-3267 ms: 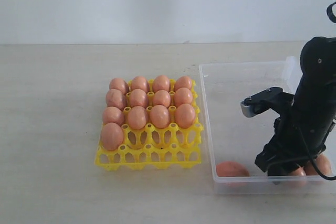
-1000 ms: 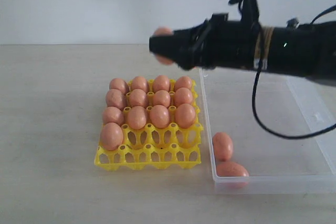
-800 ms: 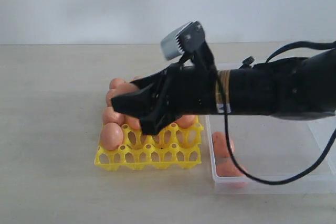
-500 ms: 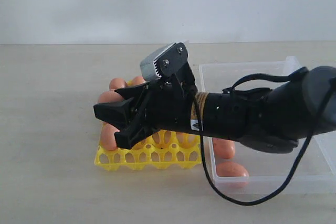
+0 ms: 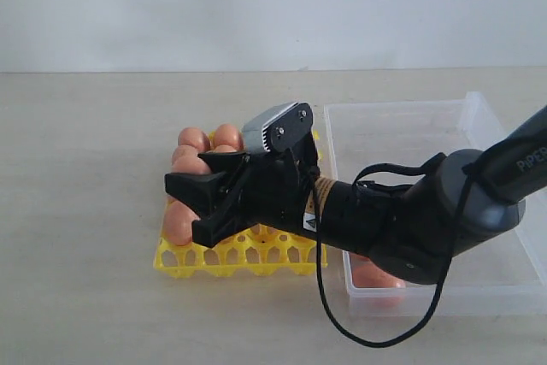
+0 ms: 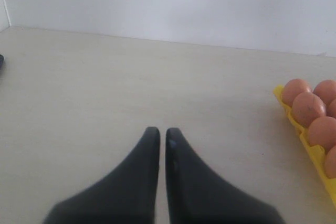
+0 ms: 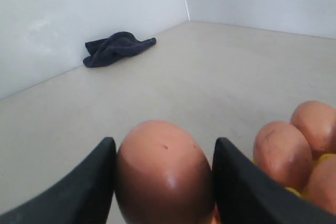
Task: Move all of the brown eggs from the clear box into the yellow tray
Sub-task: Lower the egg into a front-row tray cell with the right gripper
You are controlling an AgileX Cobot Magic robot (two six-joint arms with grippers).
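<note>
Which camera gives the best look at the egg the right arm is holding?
The right wrist view: the egg sits gripped in the right tool, close up and unobstructed. In the exterior view the arm hides most of it. The left wrist view shows only tray eggs.

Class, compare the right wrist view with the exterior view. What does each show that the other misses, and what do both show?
Only the right wrist view shows a dark cloth lying by the wall, and a close-up of the held egg gripped between the jaws. Only the exterior view shows the clear box, with a loose egg lying inside it. Both show the right gripper and the tray eggs seated in the yellow tray.
</note>
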